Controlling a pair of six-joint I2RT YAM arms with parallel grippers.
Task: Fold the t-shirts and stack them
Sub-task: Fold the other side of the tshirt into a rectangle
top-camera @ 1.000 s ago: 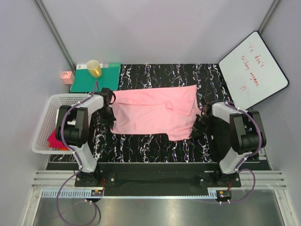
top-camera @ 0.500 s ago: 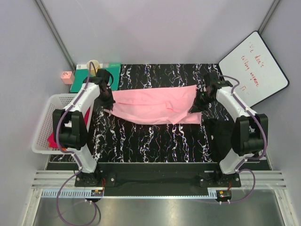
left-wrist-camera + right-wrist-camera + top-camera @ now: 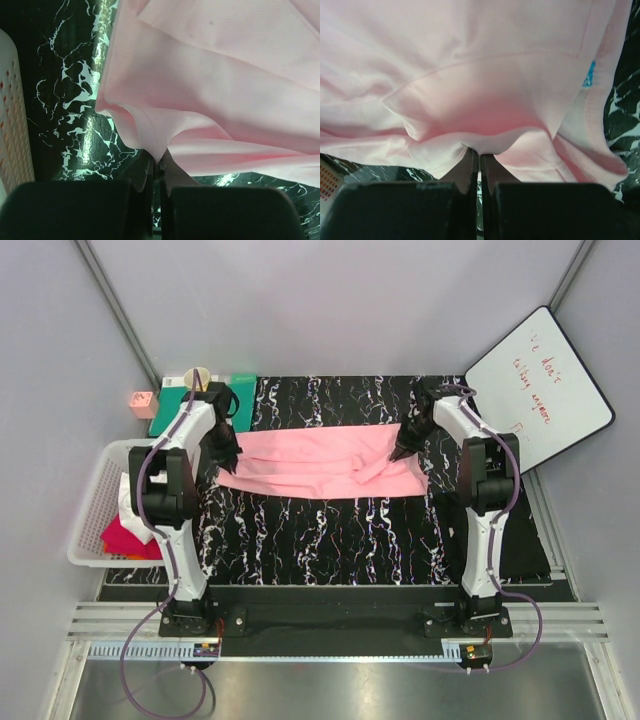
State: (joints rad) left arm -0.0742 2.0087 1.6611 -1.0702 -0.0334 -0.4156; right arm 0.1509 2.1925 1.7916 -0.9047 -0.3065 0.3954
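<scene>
The light pink t-shirt lies folded into a long band across the back of the black marbled table. My left gripper is shut on its left end; the left wrist view shows the cloth pinched at the fingertips. My right gripper is shut on its right end; the right wrist view shows the cloth pinched at the tips. The magenta-red t-shirt and a white one lie in the basket.
A green mat with a yellow cup lies at the back left, a small pink box beside it. A whiteboard leans at the back right.
Both grippers carried the shirt's near edge away toward the back of the table, folding the shirt over into a narrower band. Both arms now reach farther back.
</scene>
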